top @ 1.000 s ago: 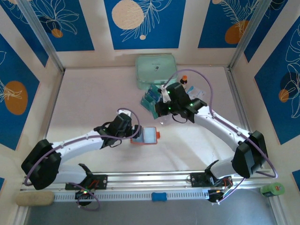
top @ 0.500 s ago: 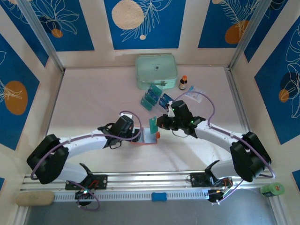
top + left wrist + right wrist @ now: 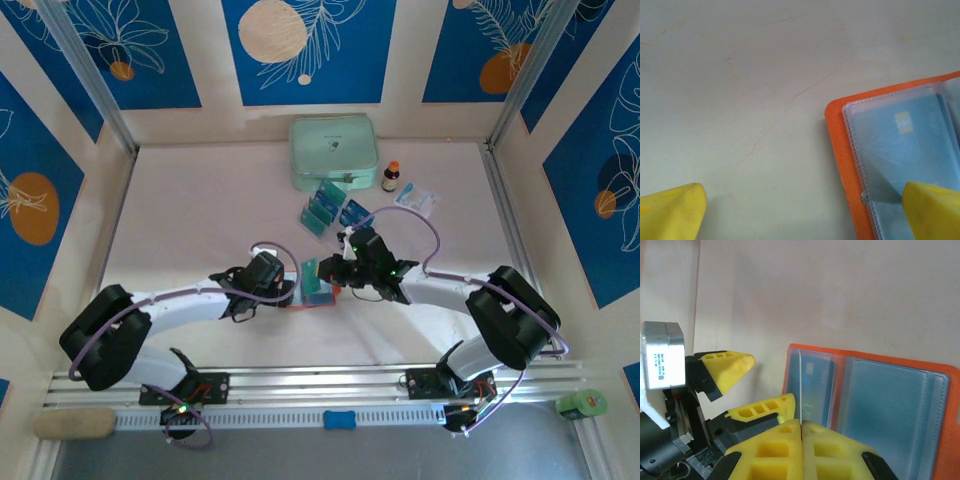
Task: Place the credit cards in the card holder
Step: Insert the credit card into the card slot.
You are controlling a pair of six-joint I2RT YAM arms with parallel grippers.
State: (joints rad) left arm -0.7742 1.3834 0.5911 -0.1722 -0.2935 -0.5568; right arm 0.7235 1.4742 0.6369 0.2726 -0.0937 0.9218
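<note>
Now | step: card insertion | right gripper [image 3: 801,426] clamped on one card [image 3: 800,390], upright over open card holder [image 3: 840,351] | left gripper [image 3: 802,205] spread wide, one finger on holder | next: align card edge with pocket, slide in.

Orange card holder [image 3: 842,150] cut off at right and bottom edges, credit card [image 3: 800,385] edge-on, face hidden

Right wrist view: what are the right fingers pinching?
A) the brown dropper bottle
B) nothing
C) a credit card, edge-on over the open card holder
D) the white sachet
C: a thin credit card edge stands up from between the shut right fingers, just above the open card holder.
</note>
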